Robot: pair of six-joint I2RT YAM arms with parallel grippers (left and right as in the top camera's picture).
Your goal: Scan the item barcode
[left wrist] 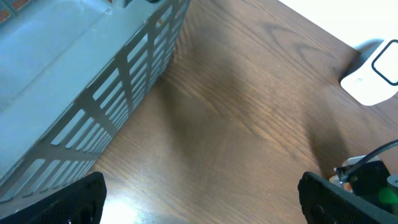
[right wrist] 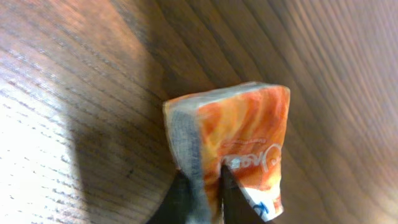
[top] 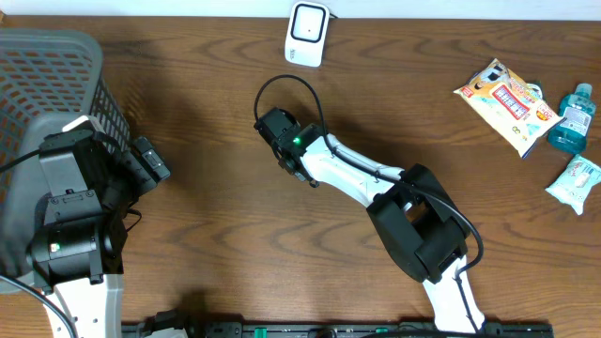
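Already the pick-up looks done: the right pincer [right wrist: 206,202] is pressed together on the lower edge of a small orange packet [right wrist: 242,143], its two fingers pinching the wrapper from either side. Whether the packet rests on the tabletop [top: 216,235] or hangs just clear of it, the right wrist view does not settle. By my reading the scan itself remains: the packet must be carried up to the white scanner [top: 307,33] and its barcode, not visible here, turned toward that face.

The right arm [top: 347,174] stretches in a long diagonal toward the scanner, its wrist stopping short of it, on the robot's side and slightly to the left; from overhead the packet is hidden beneath the wrist. The left pincer [left wrist: 202,202] is spread wide and holds nothing, parked well to the left of the scanner, beside the grey basket [top: 56,56]. Other packets and a blue bottle [top: 571,117] lie far to the scanner's right.
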